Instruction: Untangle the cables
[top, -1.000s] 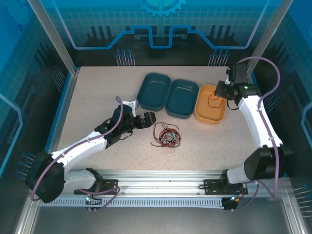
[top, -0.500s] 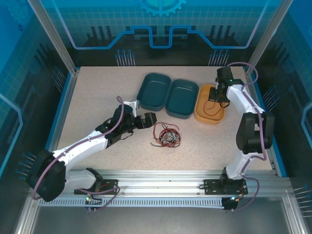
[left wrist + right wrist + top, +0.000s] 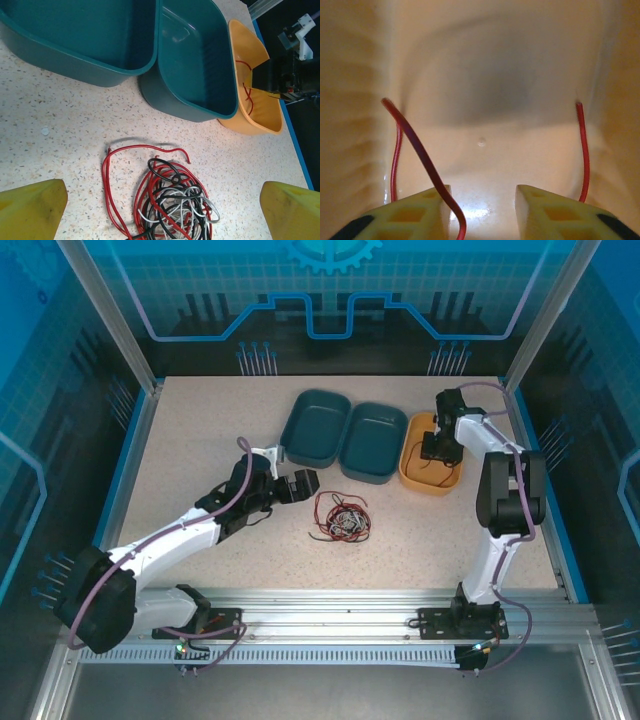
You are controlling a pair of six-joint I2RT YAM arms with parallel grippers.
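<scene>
**Three trays, two arms, cables in two places**

One bench (image 3: 200,430) carries two teal trays (image 3: 315,427) (image 3: 374,442) and one yellow tray (image 3: 408,476). One red cable (image 3: 248,95) lies in the yellow tray. One tangle (image 3: 340,517) mixes three colours, red, black and white; its strands cannot be counted. Two arms: left arm (image 3: 180,535), right arm (image 3: 505,490).

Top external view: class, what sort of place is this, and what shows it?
Probably a robotics lab test cell: two robot arms bolted to an aluminium rail, blue panel walls enclosing the table, and trays beside a cable tangle.
</scene>
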